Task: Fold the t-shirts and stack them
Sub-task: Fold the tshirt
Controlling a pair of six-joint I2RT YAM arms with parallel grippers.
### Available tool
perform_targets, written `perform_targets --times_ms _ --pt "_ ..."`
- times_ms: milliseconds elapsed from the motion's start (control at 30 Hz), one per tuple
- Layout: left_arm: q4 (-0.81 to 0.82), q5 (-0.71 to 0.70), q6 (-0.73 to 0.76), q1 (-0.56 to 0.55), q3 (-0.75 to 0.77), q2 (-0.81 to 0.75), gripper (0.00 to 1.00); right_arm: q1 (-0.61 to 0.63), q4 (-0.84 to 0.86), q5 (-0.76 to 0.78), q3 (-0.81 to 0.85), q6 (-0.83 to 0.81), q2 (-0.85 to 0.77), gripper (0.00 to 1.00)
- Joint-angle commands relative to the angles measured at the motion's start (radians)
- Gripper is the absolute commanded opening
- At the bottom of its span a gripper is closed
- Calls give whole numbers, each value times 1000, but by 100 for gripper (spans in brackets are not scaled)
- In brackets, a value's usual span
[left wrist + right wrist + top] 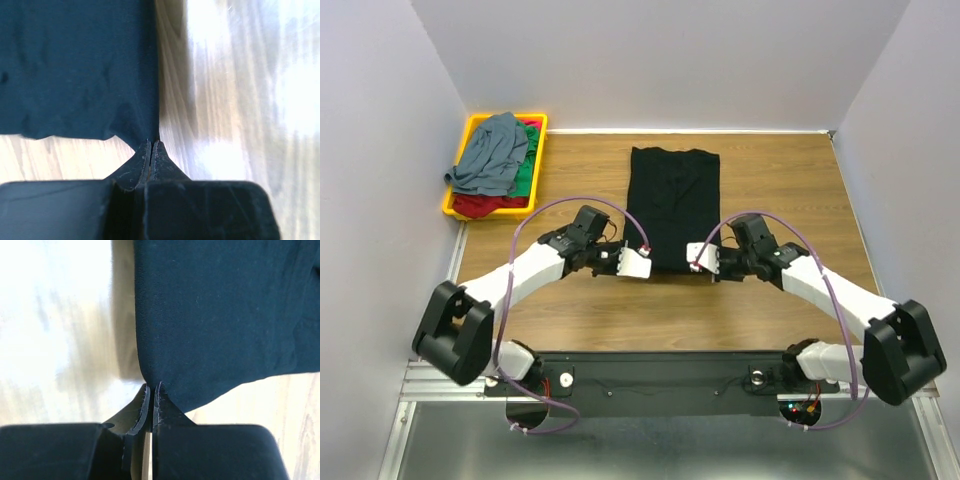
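Note:
The large black t-shirt (675,200) lies on the wooden table as a long narrow folded strip, its near hem between my two grippers. My left gripper (638,262) is shut on the shirt's near left corner; the left wrist view shows the jaws (151,143) pinched on the black cloth (75,65). My right gripper (698,258) is shut on the near right corner; the right wrist view shows the jaws (152,386) closed on the cloth (225,315). The grey-blue shirt (492,155), green shirt (526,170) and red shirt (485,205) lie crumpled in a heap at the back left.
The heap sits in a yellow plastic tray (542,140) in the back left corner, against the left wall. White walls close in the table at the left, back and right. Bare wood shows on both sides of the black shirt.

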Motion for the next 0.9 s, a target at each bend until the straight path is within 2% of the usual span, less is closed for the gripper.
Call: perform_targets --times_ms 0,233,333,433,533,667,733,833,867 --pt "-128 23 -56 -31 -9 -135 0 25 -200 -30 49 29 -103 0" --pt "-324 101 -186 -181 -12 -383 0 104 -523 -133 117 81 -310 1" --pt "-360 124 -267 -241 3 -452 0 118 -632 -175 164 101 -383 1" --pt "-407 150 -353 -272 51 -502 0 120 -657 -196 255 179 -396 1" --pt "-432 125 -412 -269 120 -485 0 118 -639 -150 333 215 -346 1" --pt "-398 114 -387 -204 207 -409 0 117 -586 -46 379 163 -232 1" --pt "-397 137 -346 -143 236 -349 0 103 -559 -52 387 117 -186 1" --pt "-387 201 -272 33 328 -173 0 -9 -481 -101 420 43 -91 0" --pt "-387 209 -246 55 354 -134 0 -44 -471 -142 434 16 -25 1"
